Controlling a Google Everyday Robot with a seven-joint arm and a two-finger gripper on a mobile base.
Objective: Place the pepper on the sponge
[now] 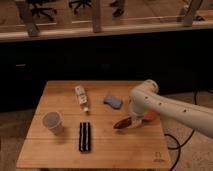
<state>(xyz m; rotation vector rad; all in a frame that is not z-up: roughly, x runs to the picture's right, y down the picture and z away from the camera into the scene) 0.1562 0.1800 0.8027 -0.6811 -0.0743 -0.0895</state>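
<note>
Wooden table point(50, 155): I'm pinching the pepper point(123, 123) in the closed gripper point(133, 122), near the right edge.
The sponge point(113, 101) is lying just beyond, toward the far edge, slightly left.

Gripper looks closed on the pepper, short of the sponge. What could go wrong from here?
1. The gripper appears to pinch the pepper near one end, with most of it sticking out sideways, so it may pivot or slip in transit.
2. The sponge is a small target, and the glossy pepper could roll off on release.
3. The orange bowl sits right against the arm and might get nudged.
</note>
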